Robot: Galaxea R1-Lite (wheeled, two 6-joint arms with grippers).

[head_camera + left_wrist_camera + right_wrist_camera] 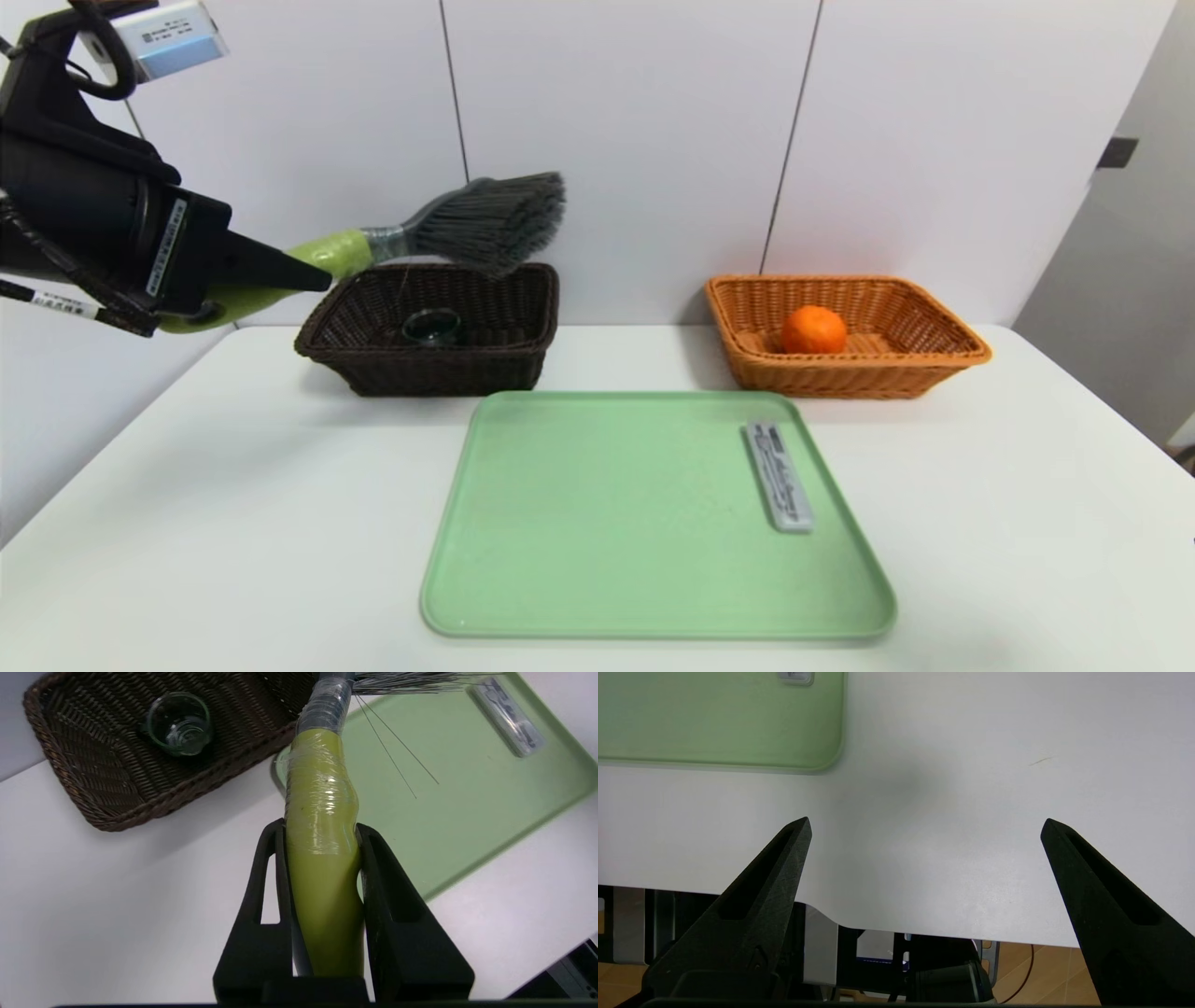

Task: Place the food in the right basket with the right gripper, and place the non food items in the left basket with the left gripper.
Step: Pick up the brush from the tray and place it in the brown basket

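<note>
the jaws of the left gripper (pixel 320 830) pinch the green handle of a brush (pixel 467 229), whose rear end shows below the gripper in the head view. the left arm hangs high at the left, pointing right and slightly down, with the grey bristles in the air above the dark left basket (pixel 434 369). a small glass cup (pixel 431 327) sits in that basket. the right gripper (pixel 924 826) hovers over the near edge of the desk (pixel 1027 523), jaws spread wide and empty. a grey packet (pixel 777 476) lies on the green tray (pixel 597 560); its label is unreadable. an orange (pixel 814 329) sits in the right basket (pixel 840 378).
</note>
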